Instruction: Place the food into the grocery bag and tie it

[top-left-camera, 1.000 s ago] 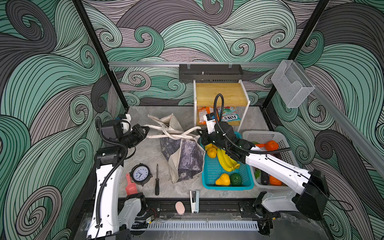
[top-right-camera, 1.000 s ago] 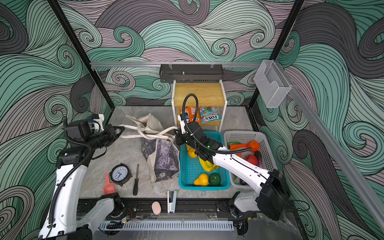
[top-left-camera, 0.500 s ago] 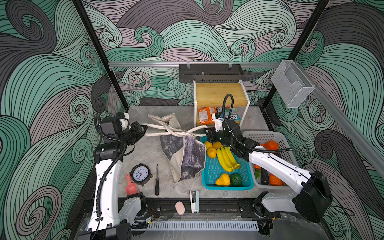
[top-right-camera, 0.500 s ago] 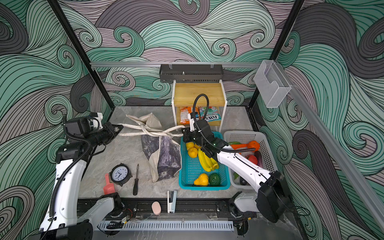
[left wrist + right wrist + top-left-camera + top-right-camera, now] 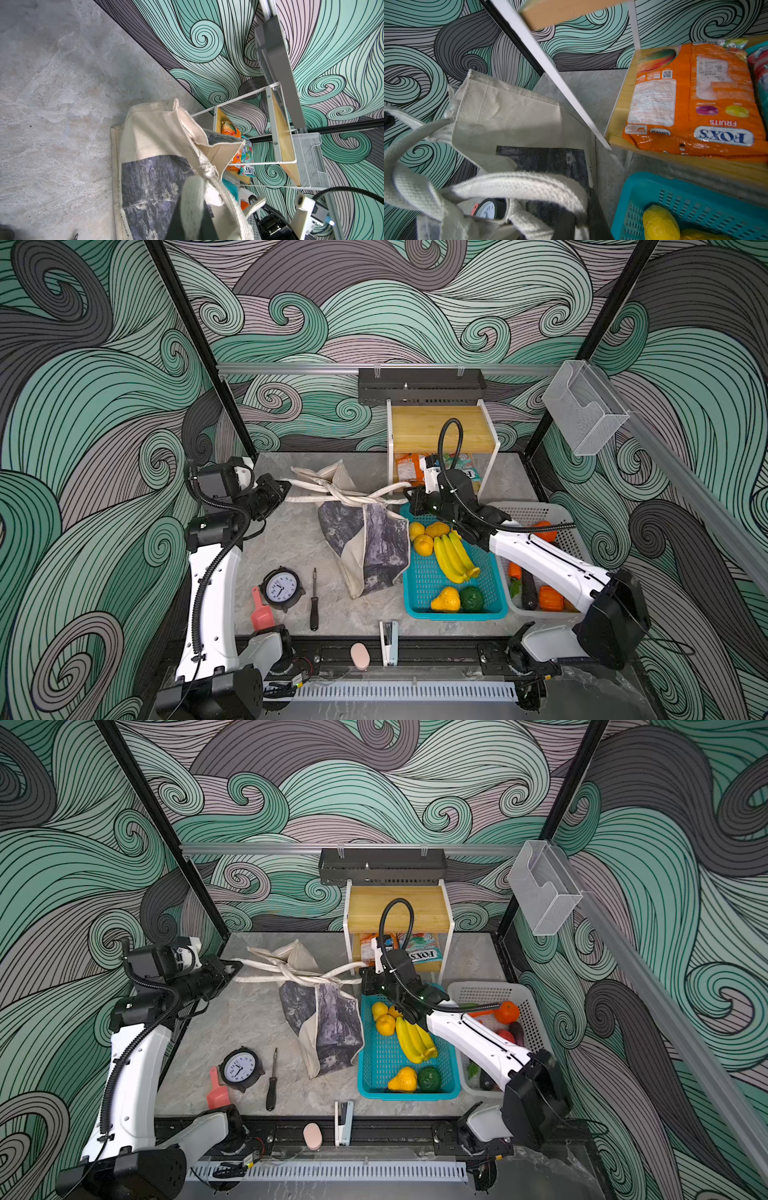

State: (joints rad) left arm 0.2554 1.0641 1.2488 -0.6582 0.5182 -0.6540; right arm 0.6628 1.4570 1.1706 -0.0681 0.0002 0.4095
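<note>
Top views. Left gripper (image 5: 285, 488) sits at the left side of the table, jaws clamped together on the end of one of the strap handles (image 5: 332, 492). Right gripper (image 5: 410, 500) is at the back edge of the teal basket (image 5: 453, 616), jaws clamped on the other strap end. The straps stretch between the two grippers and cross in a knot above the mouth of the grocery bag (image 5: 365, 543). The bag hangs by its straps between the arms, with its mottled panel facing the camera. Both top views agree (image 5: 324, 1023). Bananas (image 5: 454, 559) lie in the teal basket; candy packets (image 5: 409, 469) are on the low shelf behind it.

Left wrist. A cream strap (image 5: 193, 199) is pinched tight over a dark finger, with no gap showing. The bag body (image 5: 149, 182) is just beyond it.

Right wrist. A strap loop (image 5: 517, 182) runs into the closed clamp. An orange candy packet (image 5: 695, 99) lies on the shelf nearby. Cannot tell whether the bag holds any food.
</note>
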